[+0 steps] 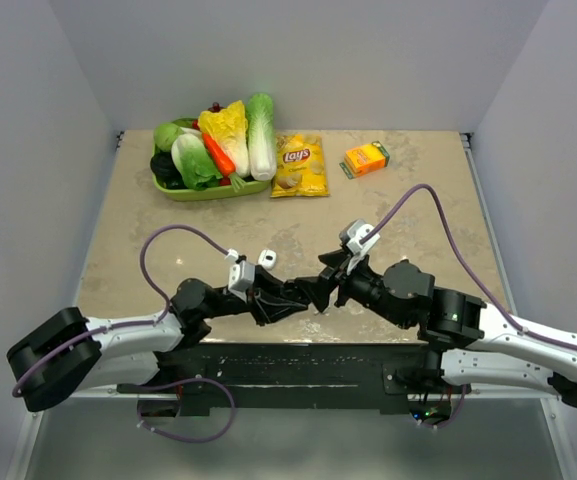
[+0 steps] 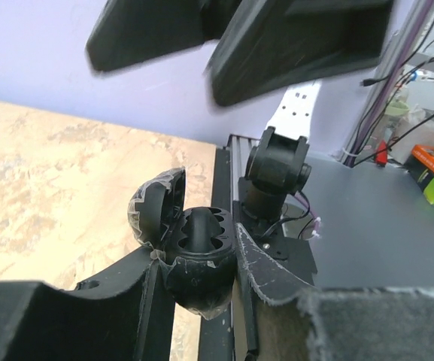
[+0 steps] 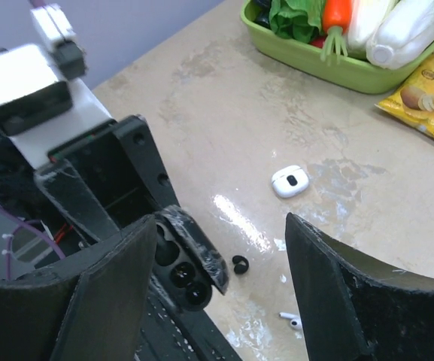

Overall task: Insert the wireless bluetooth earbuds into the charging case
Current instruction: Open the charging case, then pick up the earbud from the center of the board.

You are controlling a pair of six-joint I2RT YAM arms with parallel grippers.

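My left gripper [image 2: 201, 274] is shut on the black charging case [image 2: 198, 252], and its lid [image 2: 156, 207] stands open to the left. The case's hollows look empty from this side. In the right wrist view the same case [image 3: 183, 271] sits beside my right gripper's left finger. My right gripper [image 3: 220, 222] is open and holds nothing. It hovers just over the case, with its fingers [image 2: 299, 45] blurred at the top of the left wrist view. One black earbud [image 3: 240, 264] lies on the table below, between the right fingers. In the top view the two grippers [image 1: 318, 288] meet at mid-table.
A small white earbud case [image 3: 289, 181] and a loose white earbud [image 3: 292, 321] lie on the table. At the back are a green tray [image 1: 200, 194] of vegetables, a yellow chip bag [image 1: 299, 166] and an orange box [image 1: 365, 159]. The black base rail [image 1: 288, 365] runs along the near edge.
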